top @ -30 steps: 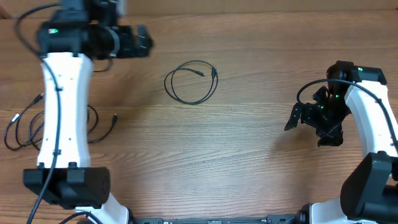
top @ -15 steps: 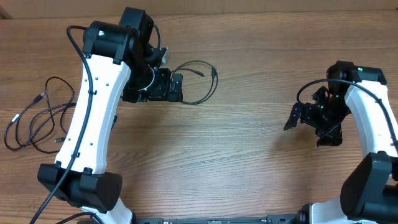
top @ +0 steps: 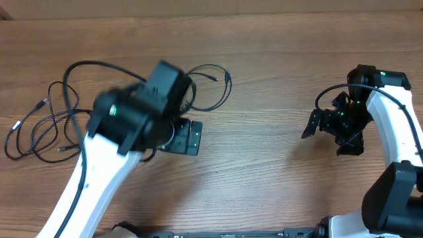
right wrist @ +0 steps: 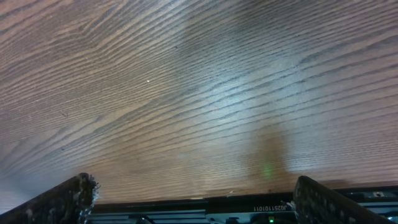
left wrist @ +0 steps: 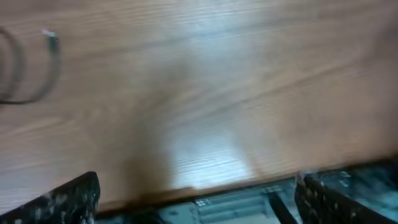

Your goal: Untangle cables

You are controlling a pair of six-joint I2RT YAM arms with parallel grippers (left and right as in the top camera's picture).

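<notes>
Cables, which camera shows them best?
The overhead view: it shows the tangled cables and a separate loop, partly under the left arm. The left wrist view catches one blurry curved piece; the right wrist view shows only table.

We saw a wooden table (top: 264, 185) — light brown, its grain running mostly left to right, with a pale glare on it. Along its near edge lay a dark rail (top: 231, 234).
</notes>
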